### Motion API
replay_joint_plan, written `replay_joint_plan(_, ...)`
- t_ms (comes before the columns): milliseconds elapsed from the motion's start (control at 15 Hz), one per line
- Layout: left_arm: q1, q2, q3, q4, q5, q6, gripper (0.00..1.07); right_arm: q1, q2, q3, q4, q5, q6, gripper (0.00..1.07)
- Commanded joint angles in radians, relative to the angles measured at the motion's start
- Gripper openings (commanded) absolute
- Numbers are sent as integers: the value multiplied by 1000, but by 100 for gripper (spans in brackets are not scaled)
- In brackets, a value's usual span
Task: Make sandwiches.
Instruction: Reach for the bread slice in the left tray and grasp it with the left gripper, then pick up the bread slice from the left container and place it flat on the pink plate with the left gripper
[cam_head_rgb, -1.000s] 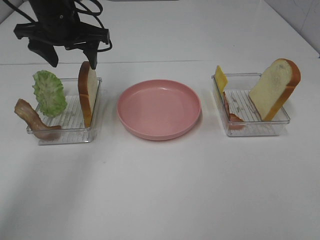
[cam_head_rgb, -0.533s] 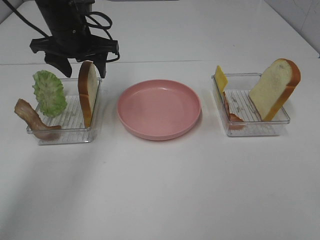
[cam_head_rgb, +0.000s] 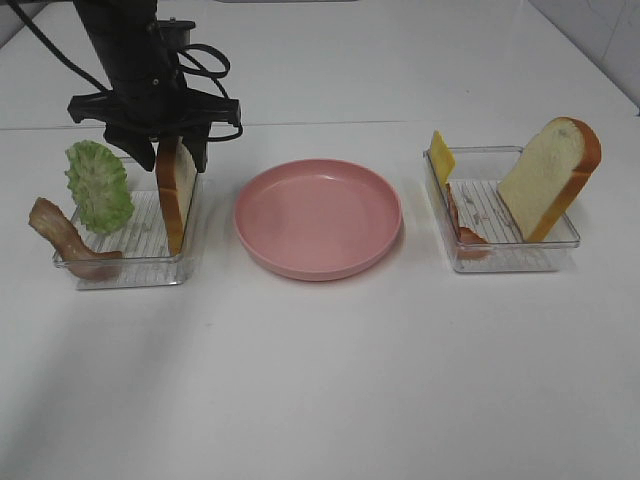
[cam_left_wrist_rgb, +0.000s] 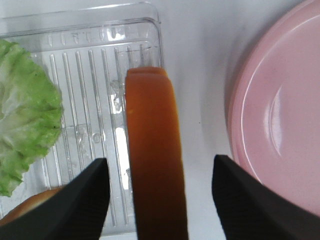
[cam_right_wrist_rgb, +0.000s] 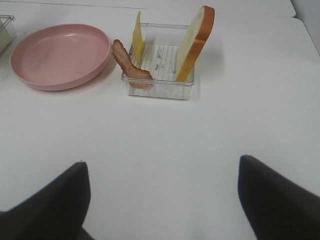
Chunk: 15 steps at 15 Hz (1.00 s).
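The sandwich parts lie apart. A bread slice (cam_head_rgb: 176, 195) stands on edge in the left clear tray (cam_head_rgb: 130, 265), beside ruffled lettuce (cam_head_rgb: 98, 186) and a bacon strip (cam_head_rgb: 65, 240). My left gripper (cam_head_rgb: 172, 150) is open and straddles the top of that slice. The left wrist view shows the orange crust (cam_left_wrist_rgb: 152, 125) between the fingers (cam_left_wrist_rgb: 80, 200), with a gap on each side. The right tray (cam_head_rgb: 510, 260) holds a second bread slice (cam_head_rgb: 550, 175), yellow cheese (cam_head_rgb: 441, 157) and bacon (cam_head_rgb: 462, 225). My right gripper (cam_right_wrist_rgb: 162, 162) is open over bare table, short of that tray (cam_right_wrist_rgb: 159, 90).
A round pink plate (cam_head_rgb: 318, 215) sits empty between the two trays, and its rim (cam_left_wrist_rgb: 280, 115) lies close beside the left gripper. White tabletop stretches in front of the trays. The left arm's cables hang behind the left tray.
My left gripper has come down and slightly right, from behind the tray to astride the bread slice's top, and its jaws have narrowed. Nothing else has moved.
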Motion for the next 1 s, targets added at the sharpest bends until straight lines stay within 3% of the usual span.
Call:
replay_joint_plan(67,0,4,-3,-4,-3,-5,49,-2,-14,4,1,-9,1,77)
replay_joint_plan(267,0,4,-3,1,-13,-6,22,-2,-14,4,1,-9,1,77)
replay_joint_plan(400,0,4,-3,1,-19,-37,0,-2,-14,4,1,-9,1,77)
replay_joint_plan(800,0,-50,-36,-4,75,-48,0,-2,-14,4,1,-9,1,77)
replay_joint_plan(1000,0,-116,-73,-11,125,-6,0,-2,-14,4,1,-9,1,77)
